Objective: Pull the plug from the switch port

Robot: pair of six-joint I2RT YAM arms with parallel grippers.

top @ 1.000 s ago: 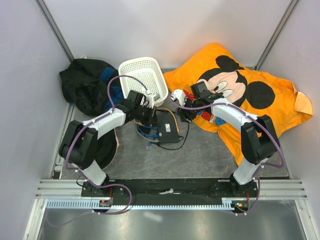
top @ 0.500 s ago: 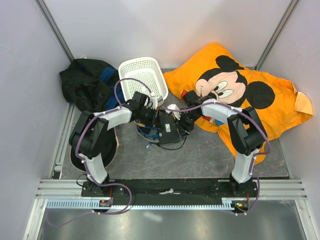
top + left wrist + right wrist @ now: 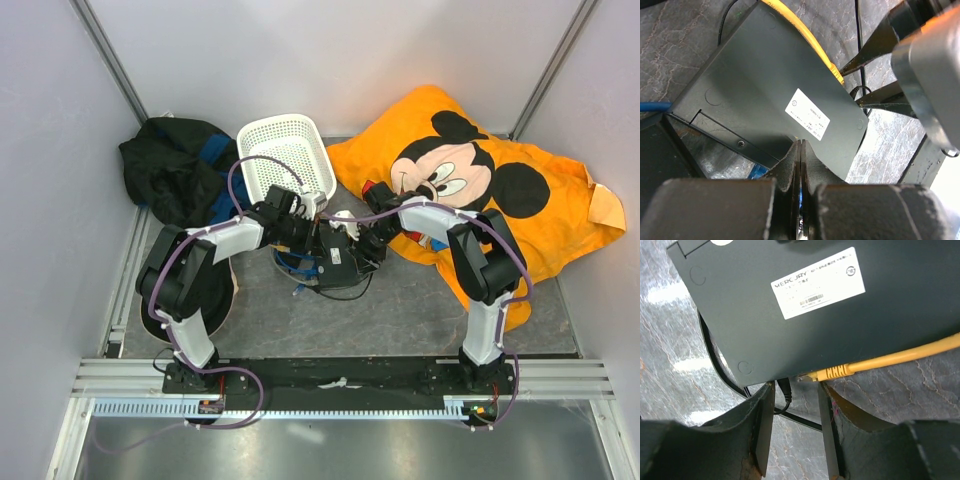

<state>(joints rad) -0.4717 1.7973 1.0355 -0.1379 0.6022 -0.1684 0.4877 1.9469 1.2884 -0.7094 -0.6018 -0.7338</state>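
Black labelled switch [image 3: 790, 300], yellow plug [image 3: 832, 372] seated lower centre. Right fingers [image 3: 760, 435] half-open just beneath, empty; left fingers [image 3: 800, 165] pressed together at switch's edge.

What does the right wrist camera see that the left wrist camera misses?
Only the right wrist: nothing of note. Only the left wrist: the shut left gripper and a blue cable. Both: the box, its white label, the yellow cable, the black plug beside the yellow plug and the open right gripper.
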